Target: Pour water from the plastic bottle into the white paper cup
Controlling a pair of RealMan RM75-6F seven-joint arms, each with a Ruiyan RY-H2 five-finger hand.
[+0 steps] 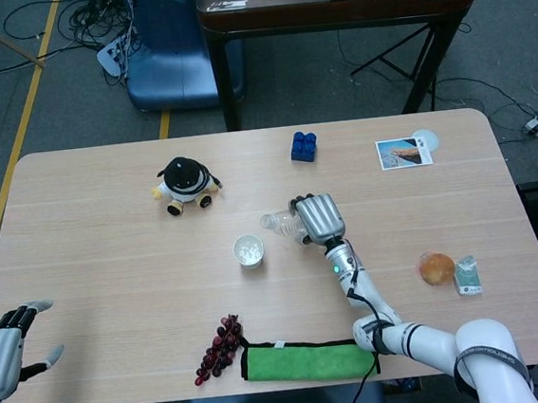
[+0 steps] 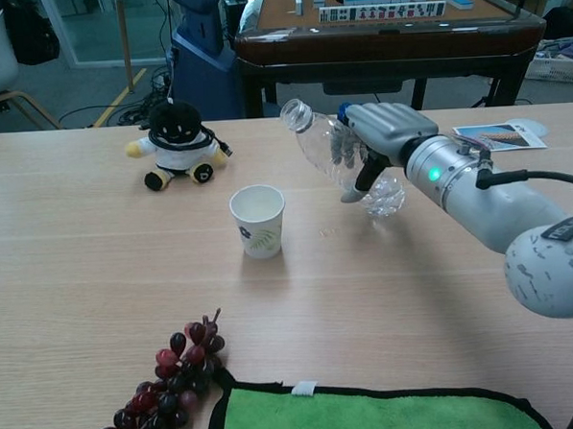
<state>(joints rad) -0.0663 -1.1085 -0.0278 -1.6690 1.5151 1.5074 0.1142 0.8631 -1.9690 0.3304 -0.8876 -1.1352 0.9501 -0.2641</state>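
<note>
Grey floor (image 1: 68, 97) with yellow tape (image 1: 17, 140) — dark wooden table (image 2: 382, 27) beyond, blue chair (image 1: 168, 59).

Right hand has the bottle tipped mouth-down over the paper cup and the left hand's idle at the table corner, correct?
Not quite. The right hand holds the plastic bottle with its mouth tilted upward, off to the side of the white paper cup, as the chest view shows. The left hand is idle at the table corner.

— where's the bottle (image 2: 339, 159)?
— clear plastic, uncapped, tilted with neck toward 10 o'clock, at the cup's 2 o'clock.
— and the cup (image 2: 258, 221)?
— white paper, upright on the table.
</note>
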